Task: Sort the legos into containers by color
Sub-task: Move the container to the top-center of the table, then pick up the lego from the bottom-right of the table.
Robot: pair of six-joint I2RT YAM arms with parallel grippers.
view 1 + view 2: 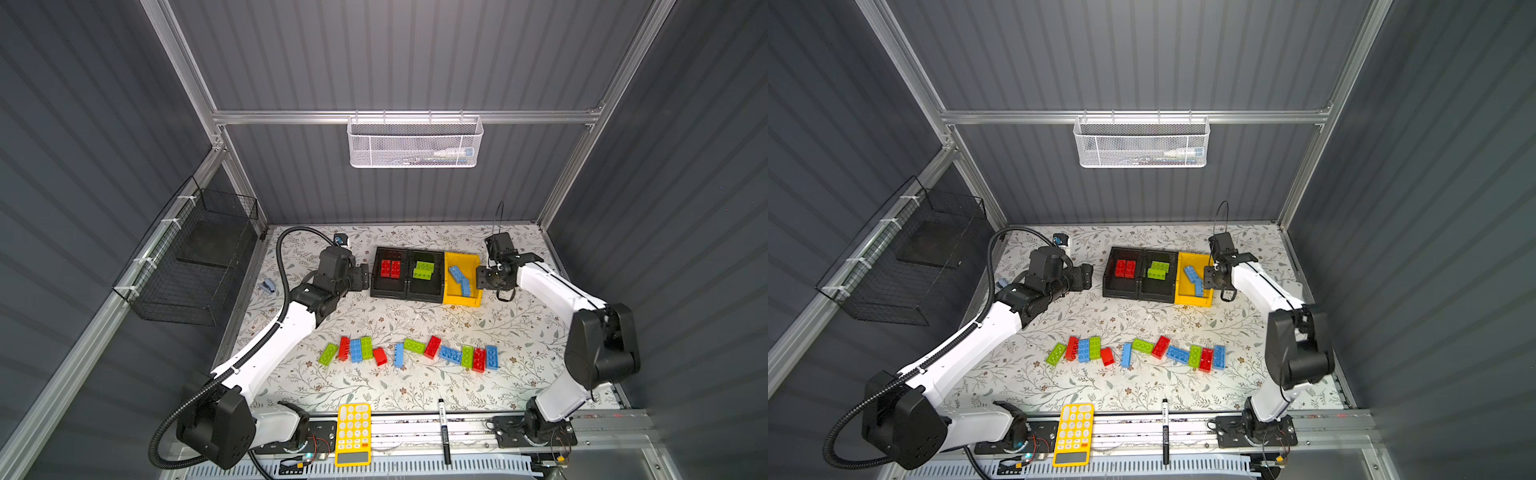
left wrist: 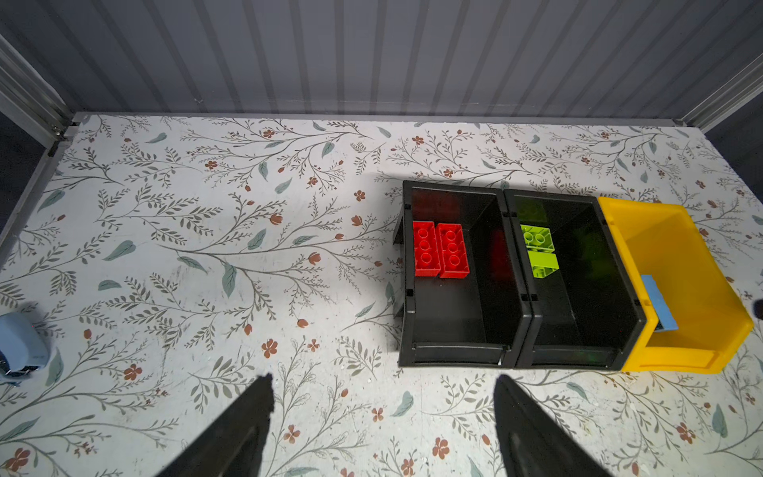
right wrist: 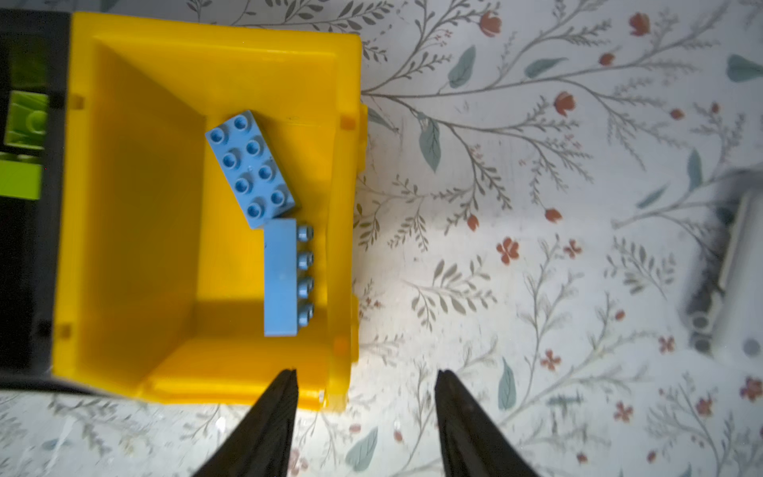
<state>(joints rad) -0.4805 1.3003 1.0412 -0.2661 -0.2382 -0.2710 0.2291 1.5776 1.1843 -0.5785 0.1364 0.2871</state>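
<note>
Three bins stand side by side at the back. The left black bin (image 1: 374,286) holds two red legos (image 1: 390,269). The middle black bin (image 1: 424,293) holds green legos (image 1: 424,270). The yellow bin (image 3: 132,206) holds two blue legos (image 3: 249,167), one flat and one on its side (image 3: 280,276). Several red, green and blue legos (image 1: 414,346) lie in a row nearer the front. My left gripper (image 2: 384,380) is open over bare table just left of the black bins. My right gripper (image 3: 366,373) is open and empty at the yellow bin's right front corner.
A yellow calculator (image 1: 353,432) and a black marker (image 1: 444,428) lie at the table's front edge. A small blue-grey object (image 1: 268,286) sits near the left edge. A black wire basket (image 1: 195,266) hangs on the left wall, a white one (image 1: 413,143) on the back rail.
</note>
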